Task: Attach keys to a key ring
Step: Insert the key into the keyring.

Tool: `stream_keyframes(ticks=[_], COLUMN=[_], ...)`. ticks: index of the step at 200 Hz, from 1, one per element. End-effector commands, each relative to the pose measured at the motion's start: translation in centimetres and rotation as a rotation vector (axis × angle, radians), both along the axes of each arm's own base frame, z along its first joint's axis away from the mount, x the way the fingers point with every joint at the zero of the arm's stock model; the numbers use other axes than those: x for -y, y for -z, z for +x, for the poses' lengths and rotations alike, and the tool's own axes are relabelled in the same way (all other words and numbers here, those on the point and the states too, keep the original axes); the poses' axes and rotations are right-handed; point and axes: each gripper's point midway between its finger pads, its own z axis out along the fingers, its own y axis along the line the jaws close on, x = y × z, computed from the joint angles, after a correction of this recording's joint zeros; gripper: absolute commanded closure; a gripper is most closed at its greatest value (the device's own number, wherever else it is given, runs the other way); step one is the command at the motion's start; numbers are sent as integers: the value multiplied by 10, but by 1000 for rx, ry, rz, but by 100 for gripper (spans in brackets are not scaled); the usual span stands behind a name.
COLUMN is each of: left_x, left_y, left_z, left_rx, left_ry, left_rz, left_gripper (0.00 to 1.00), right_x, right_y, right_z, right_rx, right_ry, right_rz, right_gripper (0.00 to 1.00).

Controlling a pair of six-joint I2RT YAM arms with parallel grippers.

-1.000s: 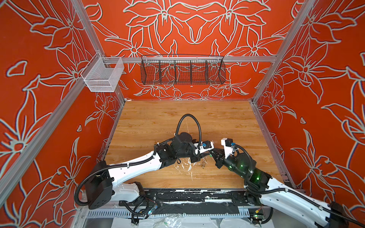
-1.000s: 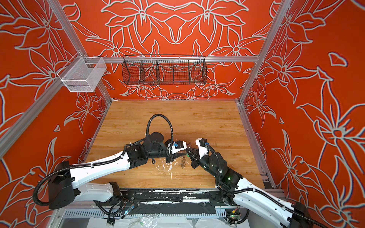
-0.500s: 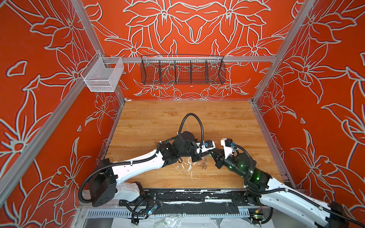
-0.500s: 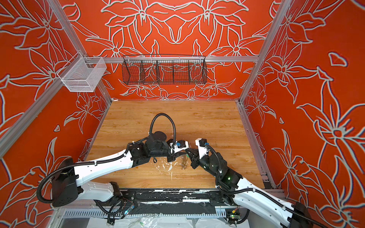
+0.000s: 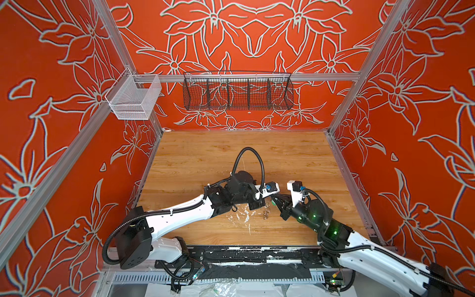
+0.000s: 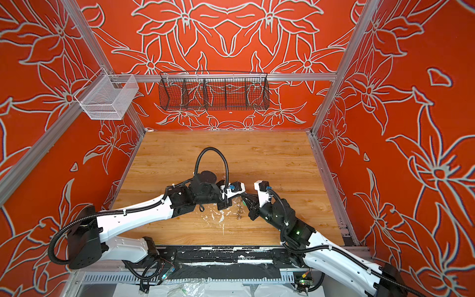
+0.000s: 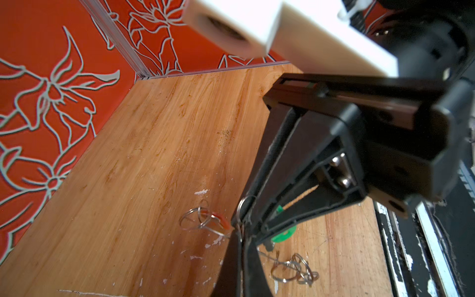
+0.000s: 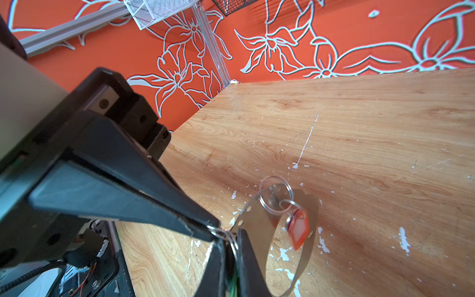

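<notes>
Two black parallel grippers meet tip to tip above the near middle of the light wooden table top (image 5: 205, 154). The left gripper (image 8: 213, 229) has its fingers pressed together on a small wire split ring (image 8: 222, 233) at the rim of the flat grey oval key ring (image 8: 254, 218) — the hoop juts out from that pinch, tilted, and the table shows through its opening. Whether its far edge touches the wood cannot be told. The right gripper (image 7: 237, 222) is also clamped tight. The tiny key with a bright green oblong plastic tag (image 7: 282, 235) sits between its fingers, with green showing in the gap and just under them, right beside the pinched ring. The tiny key with an orange-red oblong plastic tag (image 8: 298, 232) dangles from two linked split rings on the hoop's rim, away from the pinch. A cluster of further wire rings (image 7: 295, 267) sits near the fingertips in the left wrist view. In both top views that cluster (image 5: 266, 213) (image 6: 239, 213) lies between the two grippers, beside the white paint flecks (image 5: 241, 218) on the wood — too small there to sort ring from ring.
</notes>
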Motion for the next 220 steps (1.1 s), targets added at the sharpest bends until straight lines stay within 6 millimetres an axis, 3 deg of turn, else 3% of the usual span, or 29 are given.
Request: stream_keyframes(ticks=[1, 39, 46, 69, 127, 220], left_x=[-1, -5, -6, -4, -4, -1], left_y=[-16, -21, -21, -21, -21, -23], left_z=[-11, -17, -17, -16, -14, -20], left_rx=[49, 86, 85, 76, 61, 31], left_ry=[42, 59, 59, 55, 41, 69], left_rz=[-58, -104, -105, -99, -96, -109], left_gripper=[100, 100, 90, 78, 62, 61], right_x=[3, 3, 2, -1, -3, -8], right_y=[-15, -14, -14, -14, -13, -12], right_z=[4, 5, 5, 5, 5, 5], right_rx=[37, 32, 31, 31, 30, 23], right_ry=[29, 35, 34, 20, 12, -5], right_rz=[54, 57, 59, 59, 54, 50], right_gripper=[100, 100, 100, 100, 100, 100])
